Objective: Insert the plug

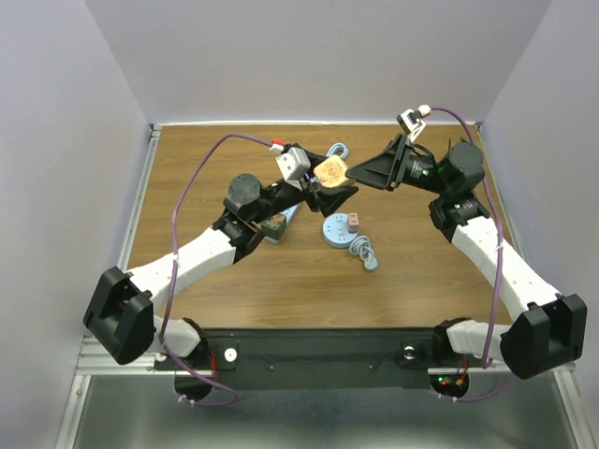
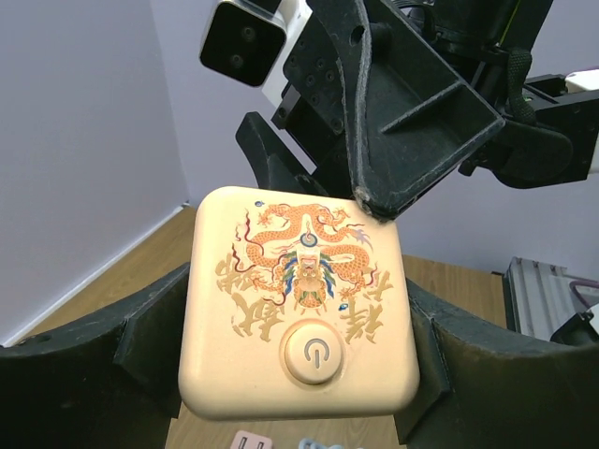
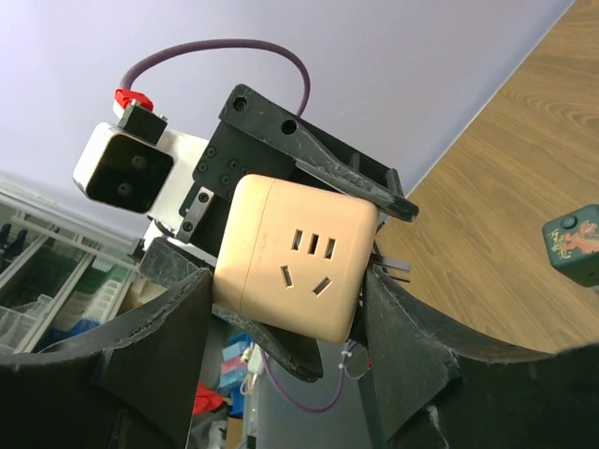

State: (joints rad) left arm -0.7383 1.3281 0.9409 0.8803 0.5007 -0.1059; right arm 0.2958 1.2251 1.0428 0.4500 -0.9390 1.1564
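Note:
A cream socket cube (image 1: 330,171) with an orange dragon print and a power button is held above the table's middle. My left gripper (image 1: 323,190) is shut on its sides; in the left wrist view (image 2: 298,309) it fills the gap between the fingers. My right gripper (image 1: 350,172) comes in from the right and closes on the same cube; the right wrist view shows the cube's socket face (image 3: 301,257) touching both fingers. The pink plug (image 1: 354,222) lies on a round blue socket disc (image 1: 335,230) on the table below. The plug's edge also shows in the left wrist view (image 2: 248,440).
A dark green cube (image 1: 274,224) sits on the table under my left arm and shows in the right wrist view (image 3: 573,245). A coiled pale-blue cable end (image 1: 367,254) lies beside the socket disc. Another blue cable (image 1: 337,150) lies behind the grippers.

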